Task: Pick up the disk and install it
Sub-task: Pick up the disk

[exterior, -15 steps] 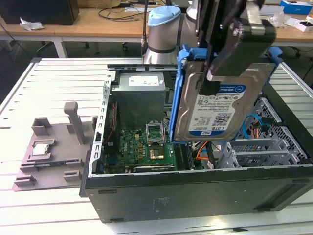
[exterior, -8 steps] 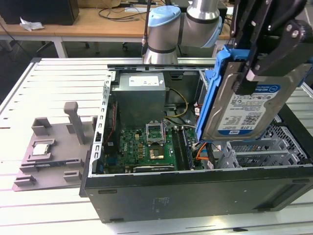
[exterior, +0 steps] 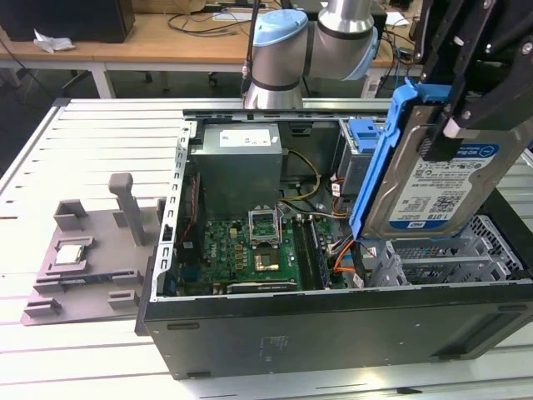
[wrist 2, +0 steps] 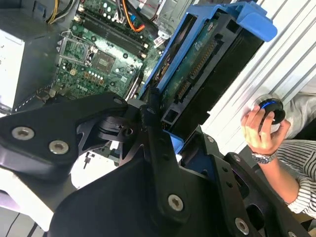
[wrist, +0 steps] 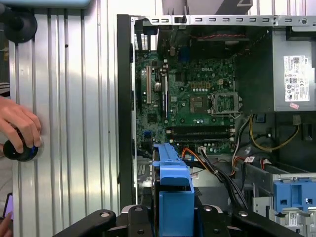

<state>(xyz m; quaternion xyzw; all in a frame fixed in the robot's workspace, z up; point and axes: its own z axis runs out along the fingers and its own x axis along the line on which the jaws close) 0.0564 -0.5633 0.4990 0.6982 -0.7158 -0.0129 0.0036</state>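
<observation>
Gripper (exterior: pixel 454 125) pinches the disk (exterior: pixel 433 179) near its upper end, black fingers pressed against it from both sides. No slack shows in the hold.

The disk hangs in the air, tilted, label toward the exterior camera, blue bracket (exterior: pixel 379 167) framing its edge. It sits over the exterior view's right end of the open computer case (exterior: pixel 333 325), above the grey drive cage (exterior: pixel 466 250). The bracket's lower corner comes close to the cage; I cannot tell if they touch. The second wrist view shows the disk's (wrist 2: pixel 205 74) circuit-board side and connector row.

A person's hand (wrist 2: pixel 261 131) rests on a round black knob (wrist 2: pixel 271 106) on the slatted table beside the case.

Judgement on the step in hand, seating the disk:
- The disk is tilted against the cage; the bracket rails likely need to lie parallel to the cage sides before any push.
- Orange cables (exterior: pixel 343 258) lie just beside the cage mouth; the lower corner could snag them.
- Motherboard (exterior: pixel 250 250) is near; a slow, straight approach reduces the risk of a knock.
- The grip is high on a long part, so side load could twist it in the fingers.
</observation>
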